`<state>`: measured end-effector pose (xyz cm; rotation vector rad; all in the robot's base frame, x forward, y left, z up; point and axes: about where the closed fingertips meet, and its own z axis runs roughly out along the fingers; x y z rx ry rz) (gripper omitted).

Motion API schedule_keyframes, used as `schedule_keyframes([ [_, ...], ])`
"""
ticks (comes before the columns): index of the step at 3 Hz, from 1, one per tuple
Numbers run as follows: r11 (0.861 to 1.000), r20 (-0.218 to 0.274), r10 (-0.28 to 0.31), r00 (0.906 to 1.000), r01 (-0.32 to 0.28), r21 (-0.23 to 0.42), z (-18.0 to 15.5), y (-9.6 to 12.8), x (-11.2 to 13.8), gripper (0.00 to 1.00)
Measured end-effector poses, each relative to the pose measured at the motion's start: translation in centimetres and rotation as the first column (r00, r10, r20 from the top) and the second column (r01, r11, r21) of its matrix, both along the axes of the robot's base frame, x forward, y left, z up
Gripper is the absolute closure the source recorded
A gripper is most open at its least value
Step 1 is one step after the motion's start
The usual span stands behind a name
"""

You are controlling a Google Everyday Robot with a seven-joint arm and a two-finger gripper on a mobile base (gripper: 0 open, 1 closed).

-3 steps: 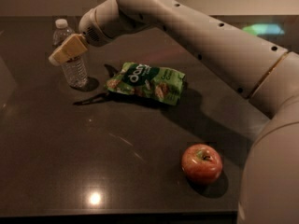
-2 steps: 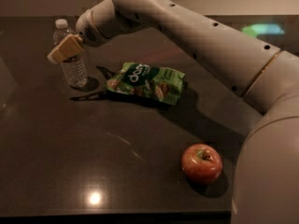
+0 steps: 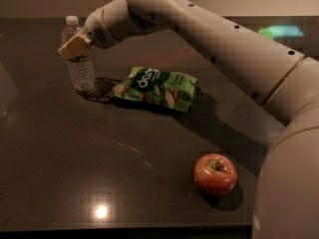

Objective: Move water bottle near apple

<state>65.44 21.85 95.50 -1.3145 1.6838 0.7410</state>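
Note:
The water bottle (image 3: 82, 71), clear and ribbed with a white cap, stands at the far left of the dark table (image 3: 75, 173). My gripper (image 3: 75, 46) is at the bottle's shoulder, just below the cap. One tan pad (image 3: 74, 45) lies against the front of the bottle, and the gripper is closing around it. The bottle's base is at the table surface. The red-orange apple (image 3: 215, 174) sits at the front right, far from the bottle.
A green snack bag (image 3: 157, 87) lies flat between the bottle and the apple, just right of the bottle. My arm (image 3: 224, 44) stretches across the back from the right. The table's front edge (image 3: 124, 228) runs along the bottom.
My gripper has shifted slightly right at the bottle's neck, and the bottle's top has moved with it. The apple and bag have not moved.

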Motion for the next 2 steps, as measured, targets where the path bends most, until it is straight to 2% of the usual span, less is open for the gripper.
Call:
schedule_keyframes([
  [1,1.0,0.002,0.022,0.9997,-0.022,0.007,1.5,-1.7,-1.8,0.87],
  [2,0.998,-0.014,0.06,0.9981,-0.06,-0.006,2.6,-4.6,-5.0,1.0],
])
